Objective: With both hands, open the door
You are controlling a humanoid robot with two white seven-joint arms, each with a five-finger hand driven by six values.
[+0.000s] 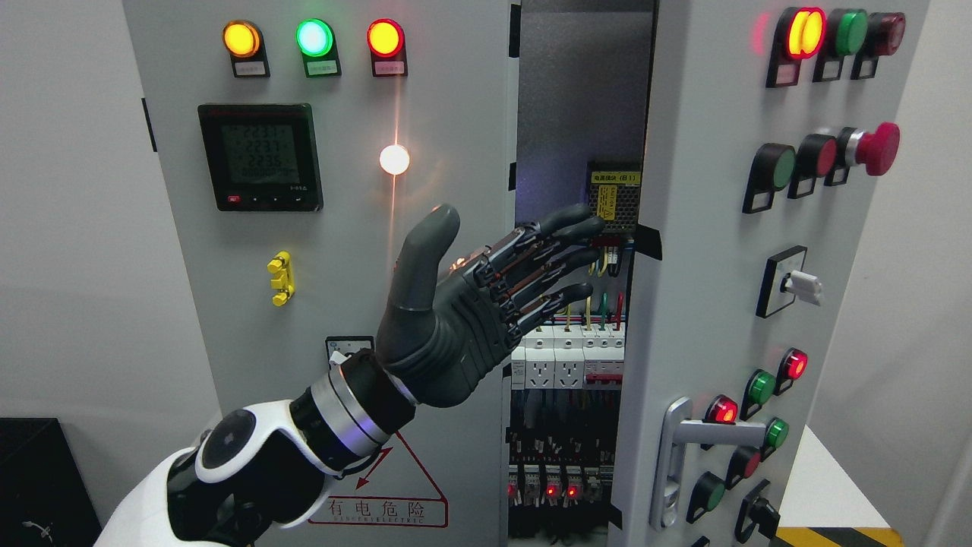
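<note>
**My left hand reaches toward the gap between two cabinet doors**

My left hand (486, 296) comes in from the lower left, palm facing me, thumb up, fingers (566, 228) spread and straight, holding nothing. My right hand is out of view.

I face a grey electrical cabinet. Its right door (706, 304) stands partly open, swung toward me, just right of my fingertips. The door's free edge runs vertically, top to bottom, and my fingertips sit at or just short of it; I cannot tell whether they touch. That edge is, I judge, what I must hook next. Its lever handle (683, 448) sits lower right of my hand, well below it.

The left door (190, 342), behind my hand, looks closed. On it a digital meter (260, 157) reads roughly 223, three lines. Below my wrist, a red warning triangle (402, 494) reads "有电危险". Through the gap, breakers (566, 357) and a yellow label (615, 177), too small to read.
</note>
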